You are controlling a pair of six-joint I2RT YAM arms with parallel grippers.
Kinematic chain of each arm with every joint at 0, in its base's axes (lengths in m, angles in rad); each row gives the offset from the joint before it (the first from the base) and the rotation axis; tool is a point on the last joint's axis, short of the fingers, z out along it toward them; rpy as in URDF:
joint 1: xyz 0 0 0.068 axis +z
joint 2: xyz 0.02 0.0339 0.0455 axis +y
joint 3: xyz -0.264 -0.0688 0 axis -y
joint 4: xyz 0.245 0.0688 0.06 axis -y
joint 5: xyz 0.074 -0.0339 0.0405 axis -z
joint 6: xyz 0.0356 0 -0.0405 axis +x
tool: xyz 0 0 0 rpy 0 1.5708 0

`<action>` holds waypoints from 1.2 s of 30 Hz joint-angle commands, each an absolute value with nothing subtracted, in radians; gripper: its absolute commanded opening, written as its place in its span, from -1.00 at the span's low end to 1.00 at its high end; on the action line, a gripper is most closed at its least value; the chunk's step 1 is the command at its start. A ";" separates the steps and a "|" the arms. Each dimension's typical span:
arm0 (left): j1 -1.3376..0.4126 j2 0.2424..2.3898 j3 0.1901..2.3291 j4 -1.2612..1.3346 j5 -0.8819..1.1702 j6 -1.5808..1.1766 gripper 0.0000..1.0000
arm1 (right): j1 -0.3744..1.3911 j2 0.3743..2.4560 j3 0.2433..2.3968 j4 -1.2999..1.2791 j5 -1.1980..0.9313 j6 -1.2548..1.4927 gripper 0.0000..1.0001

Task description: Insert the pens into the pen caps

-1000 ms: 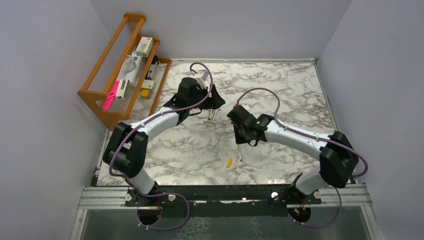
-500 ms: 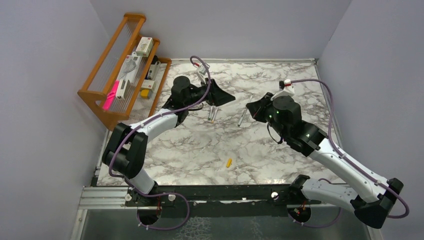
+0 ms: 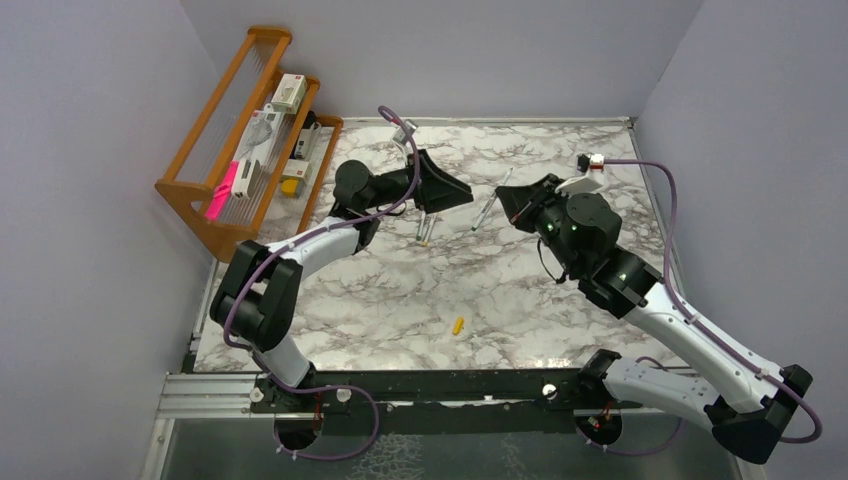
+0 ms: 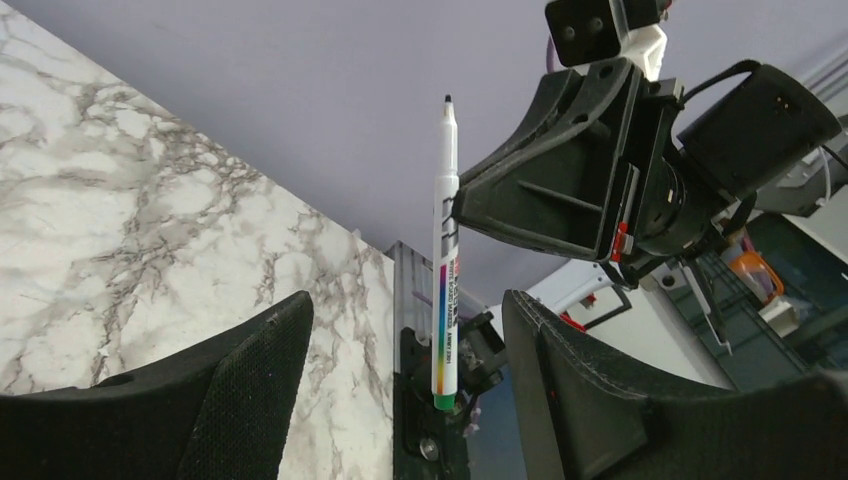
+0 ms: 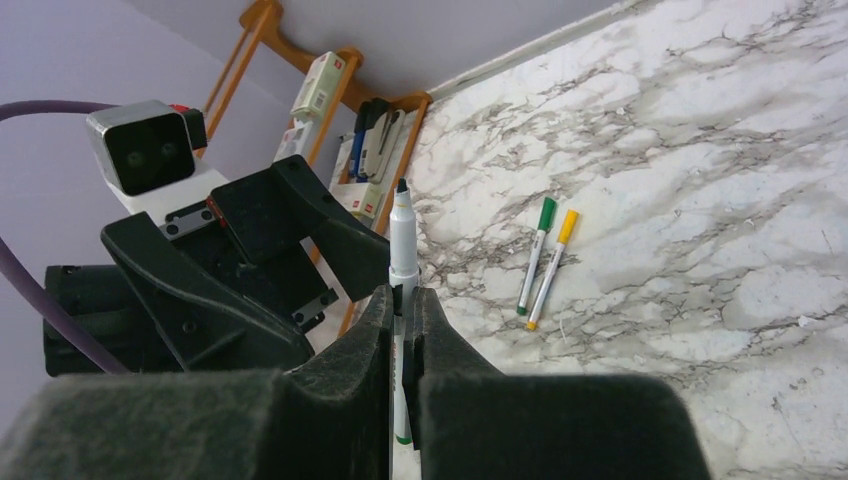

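Above the white-and-grey marbled desk (image 3: 380, 300), my right end effector (image 5: 402, 295) is pressed together on a thin pale grey stick pen with a green end (image 5: 402, 235). The barrel runs back between my fingers and the dark writing tip sticks out bare beyond them. My left end effector (image 4: 405, 310) hangs raised opposite it, fingers spread wide and holding nothing. From my left wrist the held pen shows in the gap between those fingers, near but not touching. Two more slim pens lie side by side on the desk near my left end effector, a green-topped pen (image 5: 535, 255) and a yellow-topped pen (image 5: 553, 268). A stubby yellow-orange plastic cap (image 3: 458, 325) lies alone, well apart, towards the near edge.
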State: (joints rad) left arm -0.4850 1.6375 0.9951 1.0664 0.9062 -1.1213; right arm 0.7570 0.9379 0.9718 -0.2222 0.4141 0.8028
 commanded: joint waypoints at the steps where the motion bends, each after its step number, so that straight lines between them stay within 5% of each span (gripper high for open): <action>1: -0.506 1.655 1.052 1.151 1.003 -1.143 0.41 | 0.751 0.957 0.995 -0.138 0.404 0.773 -0.98; 19: -0.535 1.672 1.068 1.150 1.034 -1.136 0.13 | 0.744 1.009 1.040 -0.089 0.347 0.754 -0.98; 28: -0.540 1.686 1.086 1.150 1.042 -1.147 -0.33 | 0.744 1.024 1.032 -0.081 0.312 0.770 -0.98; 34: -0.535 1.695 1.092 1.150 1.026 -1.162 -0.97 | 0.744 1.032 1.020 -0.081 0.278 0.776 -0.98; 36: -0.524 1.726 1.082 1.150 1.004 -1.174 -1.00 | 0.744 1.025 1.016 -0.091 0.286 0.779 -0.98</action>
